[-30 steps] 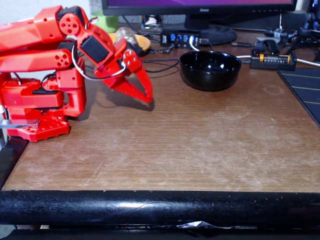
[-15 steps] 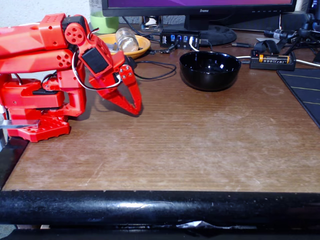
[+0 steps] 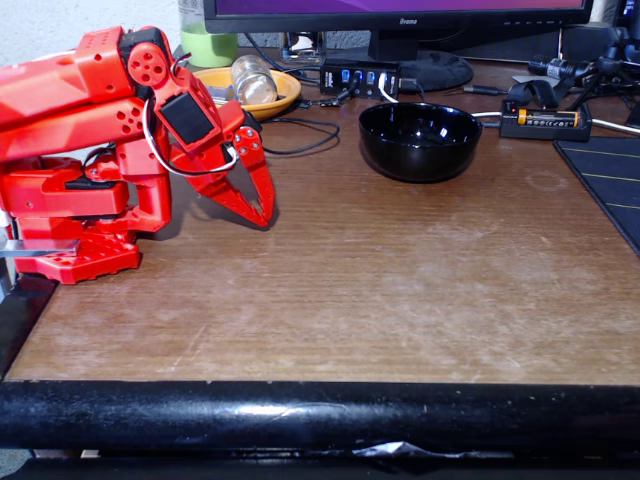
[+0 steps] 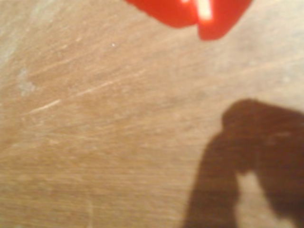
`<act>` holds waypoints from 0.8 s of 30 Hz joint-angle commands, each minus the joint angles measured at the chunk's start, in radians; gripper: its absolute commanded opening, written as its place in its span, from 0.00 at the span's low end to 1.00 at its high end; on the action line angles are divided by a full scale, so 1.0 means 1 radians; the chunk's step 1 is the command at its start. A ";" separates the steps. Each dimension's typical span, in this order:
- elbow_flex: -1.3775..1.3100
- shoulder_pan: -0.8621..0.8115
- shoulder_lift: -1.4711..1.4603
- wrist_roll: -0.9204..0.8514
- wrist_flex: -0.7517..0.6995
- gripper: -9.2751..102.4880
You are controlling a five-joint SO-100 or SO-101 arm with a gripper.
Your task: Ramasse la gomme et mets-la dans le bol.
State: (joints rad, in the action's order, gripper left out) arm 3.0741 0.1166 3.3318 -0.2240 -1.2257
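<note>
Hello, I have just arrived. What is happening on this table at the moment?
A red robot arm sits folded at the left of the wooden table in the fixed view. Its gripper points down with the tips just above or at the bare wood, holding nothing. The black bowl stands apart, further right and back. An eraser cannot be made out; the bowl's inside is not fully visible. The wrist view shows scratched wood and the gripper's shadow.

The glossy black bowl (image 3: 420, 140) stands upright near the table's rear edge.
</note>
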 commanded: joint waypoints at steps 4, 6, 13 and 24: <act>0.020 0.002 -0.006 -0.002 -0.002 0.03; 0.020 0.002 -0.006 0.009 -0.002 0.03; 0.020 0.000 -0.006 0.028 -0.002 0.03; 0.020 0.000 -0.006 0.018 -0.002 0.03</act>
State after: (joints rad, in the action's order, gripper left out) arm 3.0741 0.1166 3.3318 -0.2117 -1.2257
